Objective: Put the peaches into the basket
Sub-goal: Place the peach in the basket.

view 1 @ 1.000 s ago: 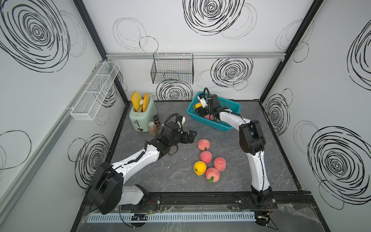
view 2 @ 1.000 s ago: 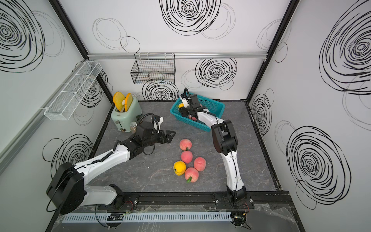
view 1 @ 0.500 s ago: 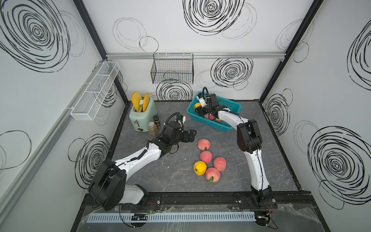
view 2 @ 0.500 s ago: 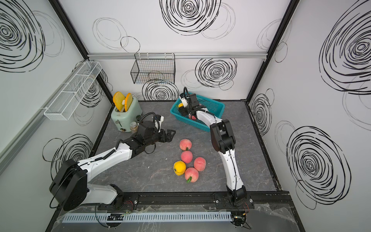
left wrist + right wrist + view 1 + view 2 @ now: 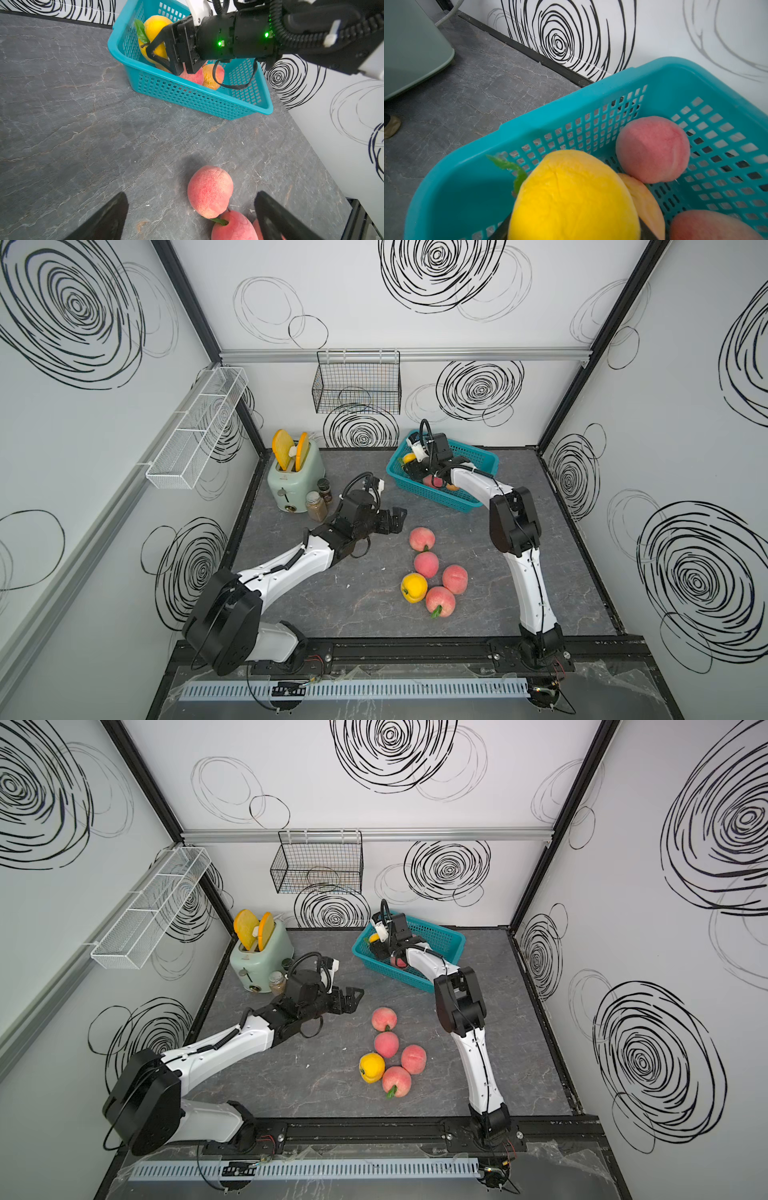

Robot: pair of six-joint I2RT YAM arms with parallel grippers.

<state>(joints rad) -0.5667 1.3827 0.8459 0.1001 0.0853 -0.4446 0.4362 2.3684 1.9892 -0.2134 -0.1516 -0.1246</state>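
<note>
Right claw (image 5: 155, 48) is clamped on a yellow peach (image 5: 571, 197) over the basket (image 5: 529, 126); dropped carelessly, it could bounce out. Left claw (image 5: 395, 519), spread wide, hangs beside five peaches (image 5: 426, 564) on the table (image 5: 83, 124) and might scatter them.

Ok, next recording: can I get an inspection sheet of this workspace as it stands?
Surface: grey marbled tabletop, a few white specks.
Job's things: turquoise basket holds at least three resting peaches; five loose peaches, four pink and one yellow, lie on the tabletop.
Clutter: mint toaster with orange slices; two spice jars beside it.
Grippers: left gripper open, fingers either side of the rearmost loose peach, not touching; right gripper shut on a yellow peach at the basket.
Cables: black loop at each wrist; thin cable sags over the basket.
Surroundings: swirl-patterned walls, black wire basket, white mesh rack.
</note>
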